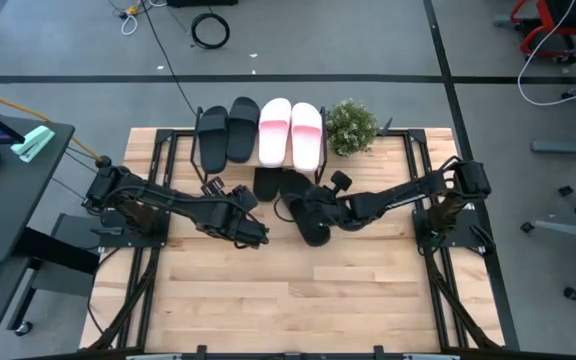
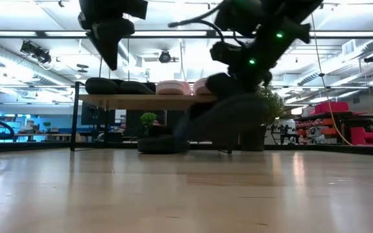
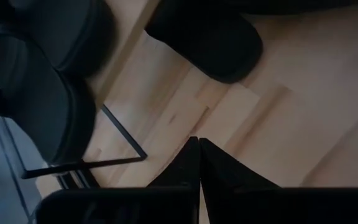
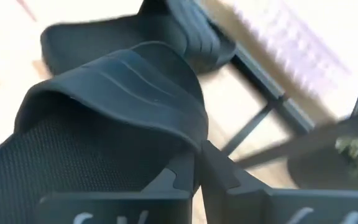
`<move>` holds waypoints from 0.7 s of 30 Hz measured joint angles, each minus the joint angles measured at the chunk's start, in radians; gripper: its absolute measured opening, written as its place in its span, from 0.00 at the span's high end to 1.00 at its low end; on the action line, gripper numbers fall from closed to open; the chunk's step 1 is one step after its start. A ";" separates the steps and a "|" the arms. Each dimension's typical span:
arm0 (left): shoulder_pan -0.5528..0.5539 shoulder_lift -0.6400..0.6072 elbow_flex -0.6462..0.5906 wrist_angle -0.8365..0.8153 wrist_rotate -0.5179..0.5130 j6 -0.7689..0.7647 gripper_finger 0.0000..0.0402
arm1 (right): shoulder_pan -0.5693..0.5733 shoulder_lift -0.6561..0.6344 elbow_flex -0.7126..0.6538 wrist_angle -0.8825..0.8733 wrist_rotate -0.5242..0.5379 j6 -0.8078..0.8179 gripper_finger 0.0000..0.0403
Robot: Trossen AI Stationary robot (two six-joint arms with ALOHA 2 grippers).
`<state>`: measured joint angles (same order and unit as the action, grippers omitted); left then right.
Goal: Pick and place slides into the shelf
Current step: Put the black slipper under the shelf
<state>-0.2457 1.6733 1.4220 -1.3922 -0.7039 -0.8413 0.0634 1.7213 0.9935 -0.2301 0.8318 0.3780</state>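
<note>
In the high view the bare worktop [image 1: 298, 300] fills the lower frame. At mid-frame the left gripper [image 1: 260, 238] hangs over the boards, its fingers pressed together on nothing. Just right of it, the right gripper [image 1: 313, 215] has its fingers pinched on the strap of a black slide [image 1: 311, 228], which the low view shows tilted with one end off the worktop. Beyond, another black slide [image 1: 267, 182] lies under the shelf [image 1: 264, 164], partly hidden. At the upper centre, two black slides [image 1: 227, 131] and two pink slides [image 1: 291, 130] sit side by side on the top board, a potted plant [image 1: 351, 126] to their right. By this showing, four are shelved, one is under the shelf and the held one is left.
</note>
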 joint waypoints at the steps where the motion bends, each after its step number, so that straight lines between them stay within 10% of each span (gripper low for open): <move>1: 0.003 0.000 0.000 0.000 -0.009 0.000 0.98 | -0.007 0.003 0.013 0.004 0.005 -0.021 0.97; 10: 0.030 0.000 0.000 -0.001 -0.018 0.000 0.94 | -0.091 0.116 0.161 -0.063 -0.083 -0.077 0.97; 21: 0.018 0.000 0.000 -0.001 -0.018 -0.001 0.97 | -0.034 0.135 0.195 -0.258 0.054 0.046 0.97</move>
<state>-0.2279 1.6733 1.4220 -1.3930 -0.7219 -0.8421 0.0290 1.8566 1.1881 -0.4883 0.8855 0.4240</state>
